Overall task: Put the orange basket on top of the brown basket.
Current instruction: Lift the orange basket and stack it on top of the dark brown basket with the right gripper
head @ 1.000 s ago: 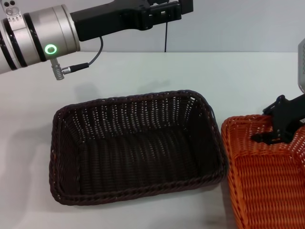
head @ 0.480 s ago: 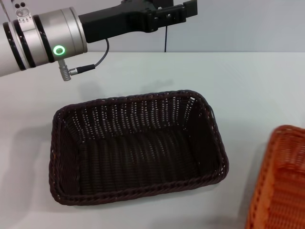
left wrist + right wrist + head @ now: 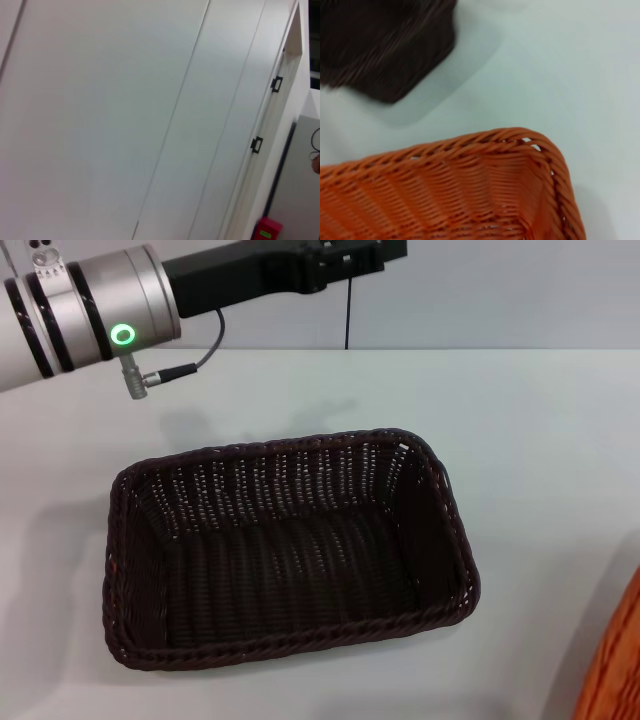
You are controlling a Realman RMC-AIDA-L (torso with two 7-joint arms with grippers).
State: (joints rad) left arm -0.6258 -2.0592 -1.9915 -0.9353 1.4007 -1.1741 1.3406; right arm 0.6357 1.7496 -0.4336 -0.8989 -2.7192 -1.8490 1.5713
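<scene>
The brown basket [image 3: 290, 570] sits empty on the white table, in the middle of the head view. Only an edge of the orange basket [image 3: 616, 672] shows at the bottom right corner of the head view. The right wrist view shows the orange basket's braided rim and corner [image 3: 470, 165] close up above the table, with a blurred part of the brown basket [image 3: 385, 45] beyond it. My right gripper does not show in any view. My left arm is raised across the top left of the head view, its gripper [image 3: 345, 258] cut off at the top edge, far from both baskets.
The white table [image 3: 520, 430] stretches around the brown basket, with a wall behind it. The left wrist view shows pale wall panels and a door edge with black hinges [image 3: 275, 83].
The orange basket has moved right, from beside the brown basket to almost out of the head view. The right gripper seen on its rim has left the view. The left arm shifted slightly.
</scene>
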